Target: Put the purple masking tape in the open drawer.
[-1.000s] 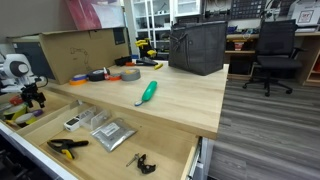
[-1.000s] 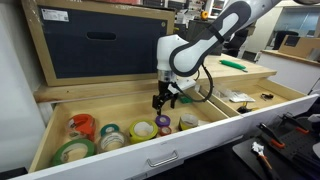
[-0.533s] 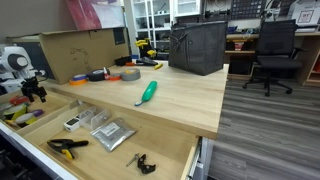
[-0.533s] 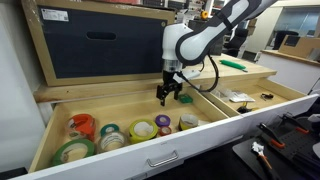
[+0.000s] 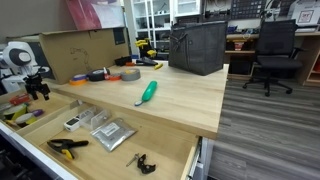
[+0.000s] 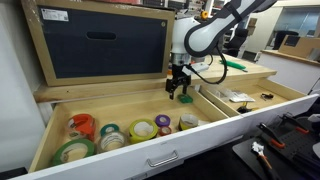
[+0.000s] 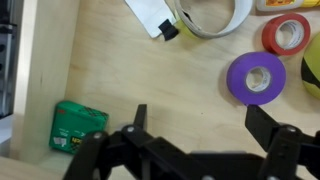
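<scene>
Overhead, the spread, empty gripper [image 7: 200, 125] hovers above the bare drawer floor near the purple masking tape [image 7: 258, 78], beside a cropped yellow item [image 7: 313, 70].

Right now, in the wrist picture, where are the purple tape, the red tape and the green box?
purple tape [image 7: 238, 80]: wrist view, on its purple band left of the hole.
red tape [image 7: 270, 36]: wrist view, on its red band left of the hole.
green box [image 7: 80, 125]: wrist view, middle of its top face.

Gripper [image 7: 195, 122] downward, jaws wide apart
</scene>
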